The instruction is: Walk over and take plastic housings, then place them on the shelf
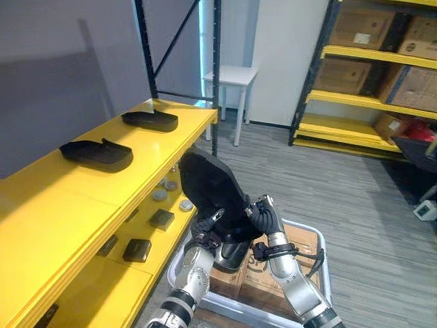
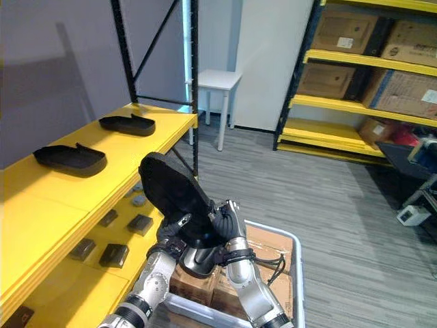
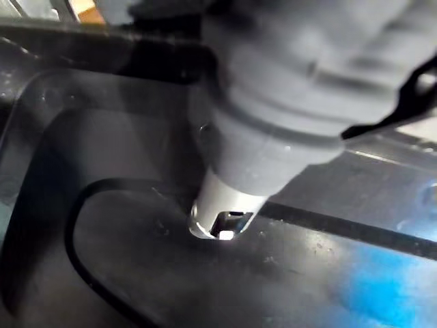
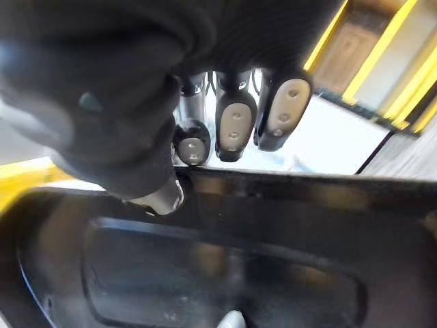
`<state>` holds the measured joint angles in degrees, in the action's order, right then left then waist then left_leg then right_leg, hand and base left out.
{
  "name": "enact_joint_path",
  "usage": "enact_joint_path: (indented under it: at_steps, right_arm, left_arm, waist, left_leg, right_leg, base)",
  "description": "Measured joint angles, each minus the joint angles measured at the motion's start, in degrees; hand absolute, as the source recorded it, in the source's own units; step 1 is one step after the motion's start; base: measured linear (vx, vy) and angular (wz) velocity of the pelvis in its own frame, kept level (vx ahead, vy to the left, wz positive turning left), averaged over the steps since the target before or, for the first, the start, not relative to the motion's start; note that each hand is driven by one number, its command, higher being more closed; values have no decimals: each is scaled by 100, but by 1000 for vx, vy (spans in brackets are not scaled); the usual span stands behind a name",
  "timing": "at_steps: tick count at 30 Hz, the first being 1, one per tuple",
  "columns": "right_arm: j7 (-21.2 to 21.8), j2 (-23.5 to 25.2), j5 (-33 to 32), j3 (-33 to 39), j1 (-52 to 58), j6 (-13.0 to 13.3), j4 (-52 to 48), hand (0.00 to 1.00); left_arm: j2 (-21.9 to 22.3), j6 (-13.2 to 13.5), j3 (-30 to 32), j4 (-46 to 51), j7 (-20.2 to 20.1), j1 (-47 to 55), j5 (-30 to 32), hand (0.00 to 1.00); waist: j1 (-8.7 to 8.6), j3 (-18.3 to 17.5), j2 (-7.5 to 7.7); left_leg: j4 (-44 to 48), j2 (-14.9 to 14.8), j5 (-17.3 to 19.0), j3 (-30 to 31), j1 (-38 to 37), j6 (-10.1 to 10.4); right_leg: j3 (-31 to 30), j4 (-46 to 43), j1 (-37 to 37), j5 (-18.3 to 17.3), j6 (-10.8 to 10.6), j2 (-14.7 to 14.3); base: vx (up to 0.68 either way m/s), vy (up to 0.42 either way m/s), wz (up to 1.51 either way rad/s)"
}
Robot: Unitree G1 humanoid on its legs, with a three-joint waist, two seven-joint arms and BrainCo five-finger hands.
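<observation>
A: Where is the piece right now?
B: The black plastic housing [image 1: 213, 186] is in the air, tipped up on end above the grey bin [image 1: 304, 227], between the two hands. The left hand [image 1: 205, 231] is curled onto its lower edge from the shelf side. The right hand [image 1: 266, 217] grips the opposite side. Its wrist view has the fingers [image 4: 234, 130] hooked over the rim and the thumb pressing on the inner face.
A: So what worries you?
B: The grip, mostly. Both hands hold low down, and most of the shell stands above them. Smooth plastic held by its edge could pivot or slide out if one hand eases before the other. It would drop onto the cardboard boxes [image 1: 300, 244] in the bin.
A: And the route to the yellow shelf [image 1: 61, 205]?
B: The top board's front lip looks close to the housing's upper end. Swinging across without lifting first could knock the shell against that lip and twist it in the grasp.
A: Landing spot?
B: Two are there already, a nearer housing [image 1: 95, 154] and a farther housing [image 1: 150, 120]. Setting down too close could shove the nearer one. Setting down too near the front edge could leave the new one overhanging the small parts [image 1: 138, 250] on the lower level.
</observation>
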<state>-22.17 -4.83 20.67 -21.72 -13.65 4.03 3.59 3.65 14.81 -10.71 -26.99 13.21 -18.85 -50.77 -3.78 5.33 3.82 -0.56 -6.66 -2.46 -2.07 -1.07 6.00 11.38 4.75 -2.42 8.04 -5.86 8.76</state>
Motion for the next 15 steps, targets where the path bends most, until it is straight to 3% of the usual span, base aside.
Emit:
enact_joint_path:
  at_steps: [2,4,5,8,11,12,14,15]
  right_arm:
    - [2,166,-15,-11,-111,178,75,100]
    - [41,173,-123,-24,-177,296,134,100]
    - [116,167,-173,-49,-235,361,162,100]
    - [305,169,-251,-173,-202,522,28,100]
    - [584,310,-459,-226,-179,624,-197,100]
    - [604,348,-462,-231,-170,625,-219,100]
    - [762,480,-676,-271,-28,655,-335,100]
    - [780,466,-741,-266,12,668,-362,0]
  left_arm:
    - [23,2,145,410,30,204,30,100]
    - [1,-10,210,653,36,338,88,100]
    - [-46,-30,251,916,33,496,198,100]
    - [-347,-98,285,1848,34,1073,495,100]
    - [-569,-140,492,2871,34,1610,1029,100]
    - [-584,-150,530,2982,34,1663,1097,100]
    - [-651,-254,803,3666,40,1948,2079,100]
    - [-682,-264,818,3755,40,1956,2296,100]
  waist:
    - [52,153,-60]
    - [65,196,-133]
    - [103,216,-155]
    - [170,287,-293]
    - [494,289,-344]
    - [520,288,-341]
    - [534,286,-329]
    - [519,297,-307]
  left_leg:
    - [-72,-10,-182,357,254,-24]
    - [-270,-266,-114,-500,415,-201]
    - [-266,-449,-129,-1490,524,-394]
    - [-42,-691,-133,-2997,675,-392]
    - [-127,-371,-524,-2881,777,-437]
    - [-135,-317,-568,-2857,780,-452]
    - [-32,154,-670,-2703,792,-554]
    - [35,276,-669,-2598,786,-657]
  right_leg:
    - [581,-4,-89,-39,39,-1]
    - [1444,-16,-213,-86,59,58]
    - [1944,-27,-330,-166,17,159]
    - [3101,-277,-758,-433,-263,439]
    - [3770,-662,-983,-733,-500,812]
    - [3817,-735,-1002,-771,-516,878]
    - [4126,-1777,-1106,-1008,-329,1668]
    - [4119,-2126,-1122,-976,-285,1894]
  base:
    - [-59,-42,155]
    - [-44,-60,208]
    - [20,-45,177]
    - [98,76,209]
    - [176,154,134]
    - [257,170,91]
    - [301,200,96]
    - [277,237,113]
